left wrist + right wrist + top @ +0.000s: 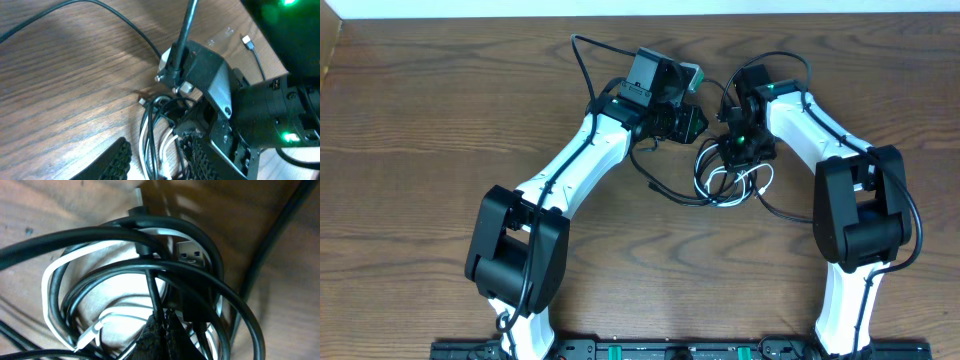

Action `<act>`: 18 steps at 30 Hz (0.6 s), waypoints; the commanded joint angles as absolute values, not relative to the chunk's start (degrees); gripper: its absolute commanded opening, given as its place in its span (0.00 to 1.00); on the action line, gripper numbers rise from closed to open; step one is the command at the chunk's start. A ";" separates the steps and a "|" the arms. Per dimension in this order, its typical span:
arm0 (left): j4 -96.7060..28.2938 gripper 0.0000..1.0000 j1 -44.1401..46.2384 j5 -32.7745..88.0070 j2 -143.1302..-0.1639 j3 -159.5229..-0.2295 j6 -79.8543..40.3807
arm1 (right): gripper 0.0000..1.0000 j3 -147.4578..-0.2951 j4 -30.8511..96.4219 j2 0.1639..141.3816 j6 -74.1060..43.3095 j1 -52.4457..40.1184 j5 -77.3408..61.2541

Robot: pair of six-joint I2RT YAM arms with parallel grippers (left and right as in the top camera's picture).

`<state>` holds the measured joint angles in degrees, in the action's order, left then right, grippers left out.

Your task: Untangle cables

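Hiding much of the cables (728, 196), the right claw (161, 329) pinches one.

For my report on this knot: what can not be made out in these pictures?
1. Overhead: the cables cross too finely to follow, and the right gripper covers part.
2. Right wrist: loops run off every edge; whether the shut fingers pinch a cable is unclear.
3. Left wrist: the right gripper hides the far side.

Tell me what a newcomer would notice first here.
A knot of black and white cables sits in the middle of the table. In the right wrist view, the right gripper has its fingers shut on one black strand, with a silver USB plug buried in the loops above.
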<state>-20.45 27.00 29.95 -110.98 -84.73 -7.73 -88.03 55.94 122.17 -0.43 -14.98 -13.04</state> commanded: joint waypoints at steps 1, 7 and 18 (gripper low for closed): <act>-20.21 0.33 26.85 34.50 -110.30 -84.60 -7.29 | 0.01 -88.84 56.64 119.11 -0.60 -15.46 -18.28; -20.25 0.33 26.85 39.88 -105.08 -84.66 -4.29 | 0.01 -88.84 56.58 112.29 0.30 -15.31 -23.24; -25.85 0.42 26.83 39.86 -100.25 -84.64 -2.61 | 0.01 -88.84 56.86 105.56 0.05 -8.95 -37.23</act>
